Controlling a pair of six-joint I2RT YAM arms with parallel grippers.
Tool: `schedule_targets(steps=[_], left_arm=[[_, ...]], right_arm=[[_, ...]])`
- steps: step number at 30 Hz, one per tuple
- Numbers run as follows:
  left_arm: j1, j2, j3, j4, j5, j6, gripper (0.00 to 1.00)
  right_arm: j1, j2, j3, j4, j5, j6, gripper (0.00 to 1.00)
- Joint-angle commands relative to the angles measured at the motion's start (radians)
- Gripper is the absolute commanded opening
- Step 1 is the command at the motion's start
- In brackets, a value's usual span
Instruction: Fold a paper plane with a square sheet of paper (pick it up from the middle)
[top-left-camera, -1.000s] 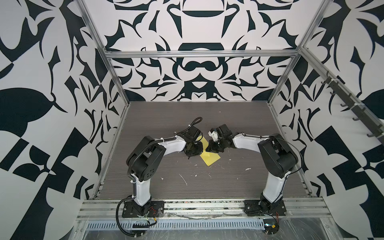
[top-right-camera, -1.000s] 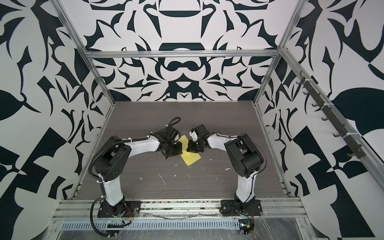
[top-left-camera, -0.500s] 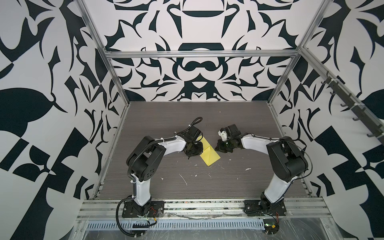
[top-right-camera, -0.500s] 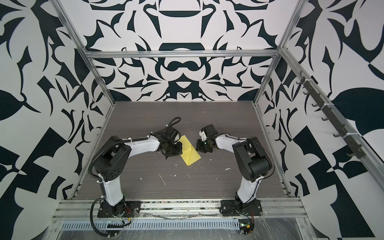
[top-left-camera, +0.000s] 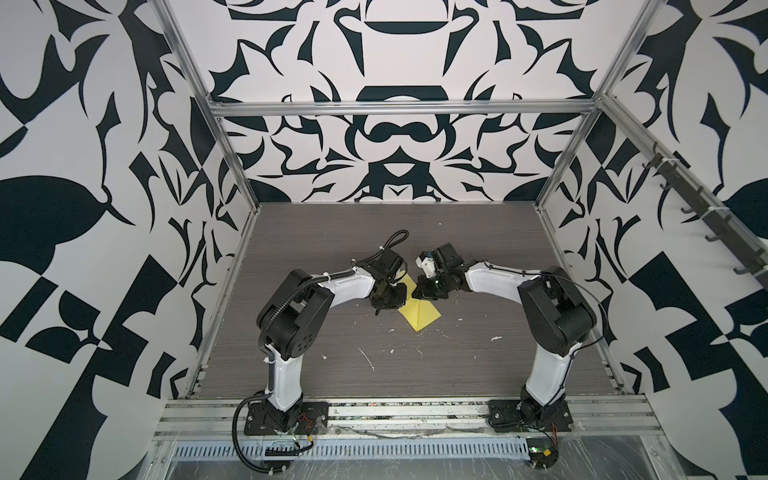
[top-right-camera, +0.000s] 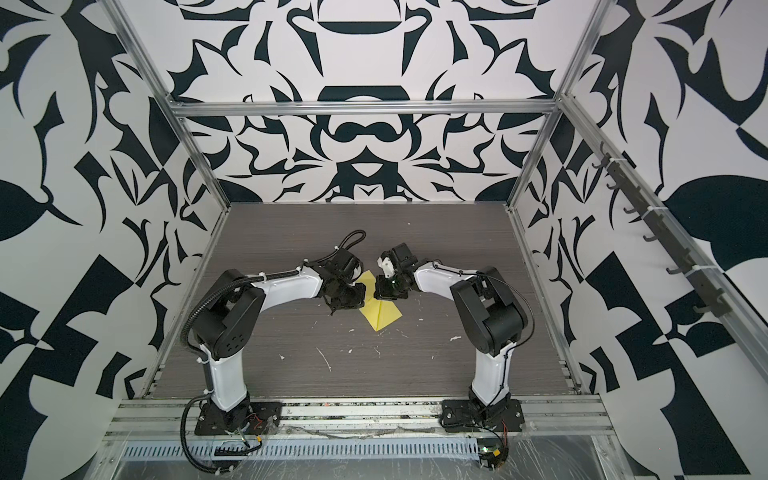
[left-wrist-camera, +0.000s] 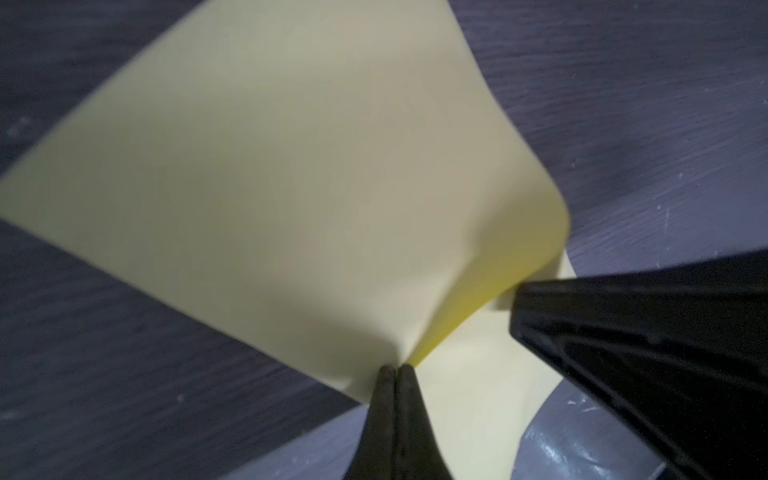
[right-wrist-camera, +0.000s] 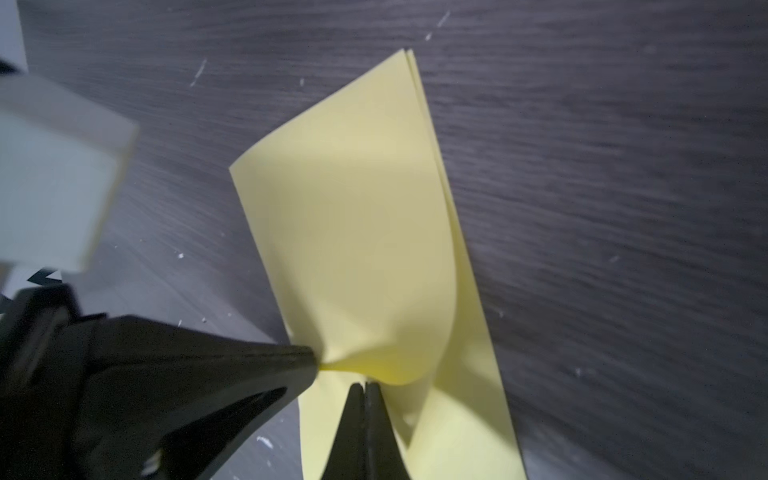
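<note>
The square sheet of paper (top-left-camera: 420, 318) is yellow and lies folded into a layered strip at mid table in both top views (top-right-camera: 380, 316). One flap (left-wrist-camera: 291, 187) is lifted and curled. My left gripper (left-wrist-camera: 395, 368) is shut on that flap's edge, and the right wrist view shows its fingers (right-wrist-camera: 249, 365) pinching the paper. My right gripper (right-wrist-camera: 365, 384) is shut with nothing in it. Its tip rests on the lower layer at the root of the flap, and its fingers (left-wrist-camera: 602, 332) show in the left wrist view. No paper plane is in view.
Small white flecks (top-left-camera: 365, 357) are scattered over the dark wood-grain table (top-left-camera: 478, 374). Patterned walls with metal frame posts close in three sides. A rail of hooks (top-left-camera: 706, 216) runs along the right wall. Both arm bases stand at the front edge.
The right gripper swung out to the right, away from the paper, and has come back to the fold. The left gripper stayed on the flap.
</note>
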Motion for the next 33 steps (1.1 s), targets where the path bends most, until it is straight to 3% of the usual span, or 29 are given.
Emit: schedule_targets(steps=[1,12,18,24,33], left_arm=[[0.022,0.064,-0.017,-0.1,-0.094,0.053,0.0],[0.022,0.033,-0.018,-0.086,-0.069,0.042,0.0],[0.023,-0.015,0.055,-0.082,-0.042,0.017,0.0],[0.023,-0.122,0.061,-0.056,-0.101,-0.084,0.22],[0.012,-0.276,-0.118,0.068,-0.135,-0.248,0.35]], right_arm=[[-0.013,0.006,0.041,-0.014,0.014,-0.003,0.0],[-0.073,-0.068,-0.002,-0.088,0.126,-0.034,0.0],[-0.073,-0.157,-0.044,-0.059,0.07,-0.019,0.0],[-0.072,-0.211,-0.121,-0.055,0.034,-0.01,0.0],[-0.047,-0.209,-0.207,-0.053,-0.003,0.042,0.0]])
